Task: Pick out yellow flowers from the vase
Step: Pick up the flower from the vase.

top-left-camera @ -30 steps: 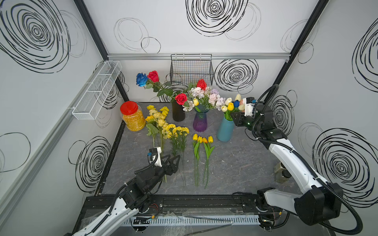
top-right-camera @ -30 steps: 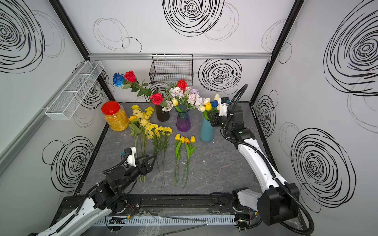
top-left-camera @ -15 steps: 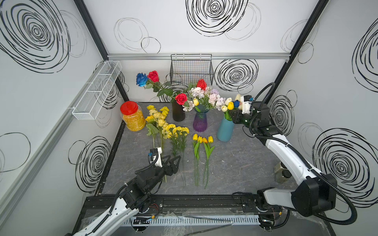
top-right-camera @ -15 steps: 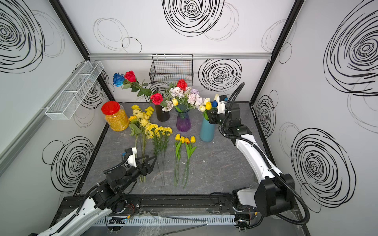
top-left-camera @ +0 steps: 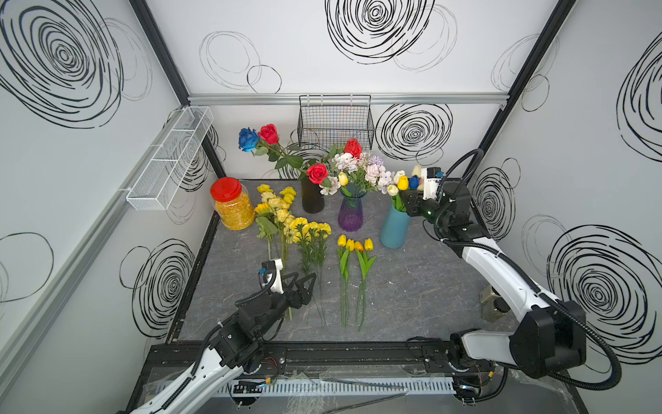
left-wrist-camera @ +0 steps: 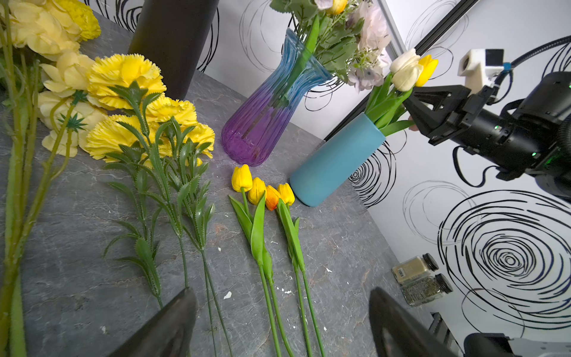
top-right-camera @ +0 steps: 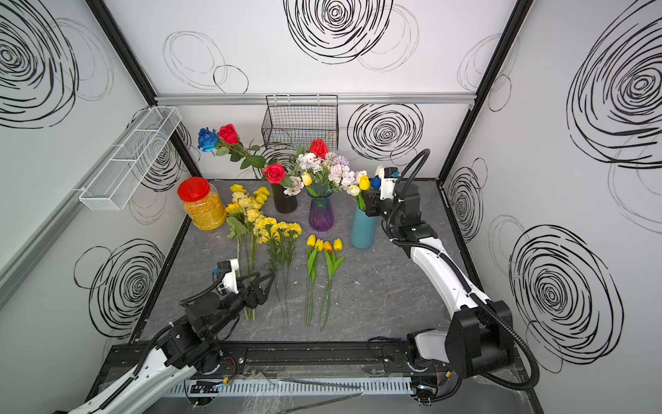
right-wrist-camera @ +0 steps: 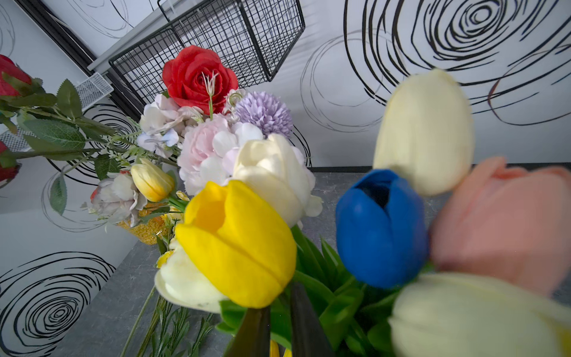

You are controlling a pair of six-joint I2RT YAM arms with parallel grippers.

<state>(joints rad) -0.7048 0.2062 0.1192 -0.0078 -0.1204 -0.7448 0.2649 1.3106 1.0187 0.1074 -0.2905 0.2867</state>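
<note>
Two hands we see: the right hand (top-left-camera: 404, 202) pinches the yellow tulip (right-wrist-camera: 238, 244) by its stem above the teal vase (top-left-camera: 394, 229); the left hand (top-left-camera: 304, 276) gapes wide, other yellow flowers (top-left-camera: 286, 218) lying on the surface (top-left-camera: 412, 286) before it.

**Yellow flowers, seen in a top view.** Lying flat on the tabletop, heads toward 12 o'clock and stems toward 6:
- four tulips (top-left-camera: 353, 244) at centre, one orange-tinged
- frilled carnations (top-left-camera: 311, 229) at their 9 o'clock
- a mixed yellow bunch (top-left-camera: 279, 209) with a sunflower at 10 o'clock

Upright in vases:
- yellow tulip (top-left-camera: 402, 182) in the teal vase (top-left-camera: 394, 231) at 2 o'clock
- paler yellow tulip (top-left-camera: 343, 178) in the purple vase (top-left-camera: 350, 217) at 12 o'clock
</note>
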